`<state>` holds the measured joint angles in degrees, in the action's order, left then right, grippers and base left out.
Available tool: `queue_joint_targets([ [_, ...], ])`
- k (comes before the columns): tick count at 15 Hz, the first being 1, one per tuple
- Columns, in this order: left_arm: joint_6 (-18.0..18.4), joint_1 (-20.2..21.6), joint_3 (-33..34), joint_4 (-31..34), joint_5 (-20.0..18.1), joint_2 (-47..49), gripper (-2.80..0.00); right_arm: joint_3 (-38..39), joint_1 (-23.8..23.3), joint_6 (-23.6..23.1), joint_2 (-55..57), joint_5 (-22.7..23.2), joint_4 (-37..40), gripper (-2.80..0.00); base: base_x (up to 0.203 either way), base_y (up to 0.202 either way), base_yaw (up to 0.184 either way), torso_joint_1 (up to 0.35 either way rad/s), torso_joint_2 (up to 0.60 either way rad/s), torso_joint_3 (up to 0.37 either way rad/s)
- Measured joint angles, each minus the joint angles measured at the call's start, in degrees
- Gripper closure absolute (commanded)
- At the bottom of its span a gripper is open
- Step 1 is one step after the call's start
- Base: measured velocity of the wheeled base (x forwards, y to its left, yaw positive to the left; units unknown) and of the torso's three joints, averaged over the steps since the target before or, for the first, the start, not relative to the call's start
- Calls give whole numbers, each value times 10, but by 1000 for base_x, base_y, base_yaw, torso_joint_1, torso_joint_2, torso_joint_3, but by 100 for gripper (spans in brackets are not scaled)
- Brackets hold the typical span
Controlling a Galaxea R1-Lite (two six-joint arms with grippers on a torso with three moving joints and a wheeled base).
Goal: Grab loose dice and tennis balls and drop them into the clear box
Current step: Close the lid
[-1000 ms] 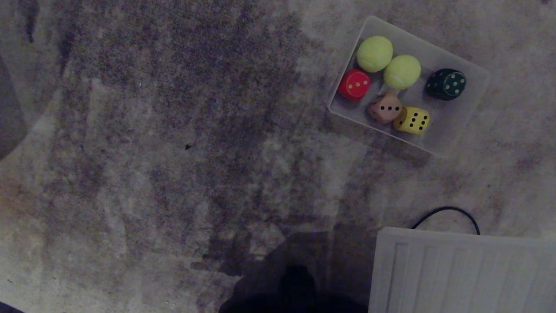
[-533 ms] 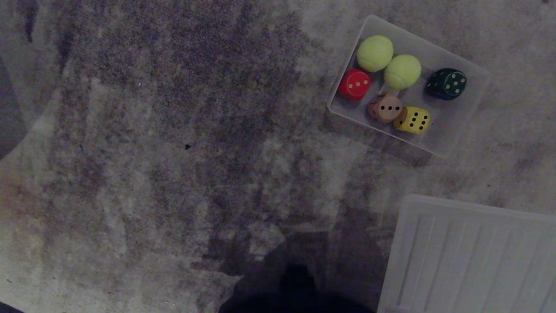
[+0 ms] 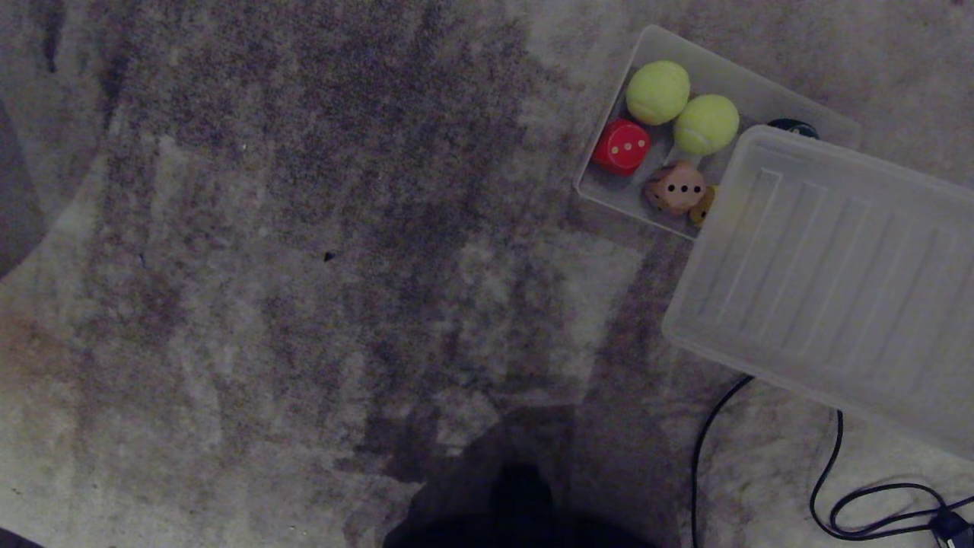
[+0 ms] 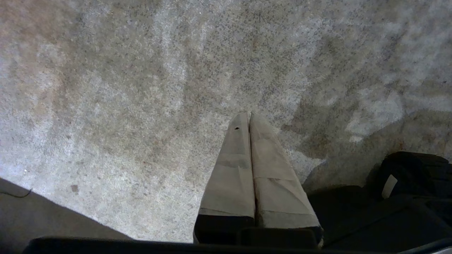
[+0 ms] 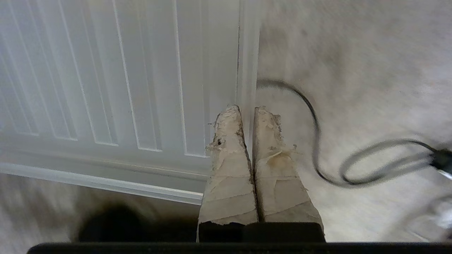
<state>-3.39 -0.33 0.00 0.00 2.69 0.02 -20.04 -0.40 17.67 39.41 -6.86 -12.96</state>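
Up in the upper right of the head view sits the clear box [image 3: 601,186] on the carpet [image 3: 304,266], and I count both tennis balls [image 3: 657,92] in it, touching each other, with the red die [image 3: 622,146] and the pinkish-tan die [image 3: 676,187] just beside them. Only a sliver of the yellow die [image 3: 701,208] and the top edge of the dark green die [image 3: 794,126] show, because the ribbed lid [image 3: 829,274] now overlaps that end of the box. I see no loose die or ball anywhere on the carpet, so by my judgement the collecting is finished and nothing is left to pick up, unless something lies outside the frame. Compared with a second ago, the lid has travelled from the lower right corner of the head view up and across to cover part of the box, and a black cable [image 3: 829,472] that was mostly hidden under it now lies exposed at the lower right. In the right wrist view my right gripper [image 5: 247,110] is clenched, and its fingers appear to pinch the lid's edge, though I cannot make out the contact itself. My left gripper [image 4: 248,116] is clenched on nothing, hanging over bare carpet, parked.
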Motion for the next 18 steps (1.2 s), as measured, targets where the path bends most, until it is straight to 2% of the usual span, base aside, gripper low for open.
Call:
queue_joint_targets([
  [5,0,0,0,0,0,0,0,-52,8,70,258,1,-250,0,0,0,0,0,0,0],
  [7,0,0,0,0,0,0,0,-83,26,103,325,47,-338,0,0,0,0,0,0,0],
  [9,0,0,0,0,0,0,0,-96,38,115,357,87,-364,0,0,0,0,0,0,0],
  [14,0,0,0,0,0,0,0,-113,67,112,413,91,-376,0,0,0,0,0,0,0],
  [18,0,0,0,0,0,0,0,-119,55,86,443,91,-377,0,0,0,0,0,0,0],
])
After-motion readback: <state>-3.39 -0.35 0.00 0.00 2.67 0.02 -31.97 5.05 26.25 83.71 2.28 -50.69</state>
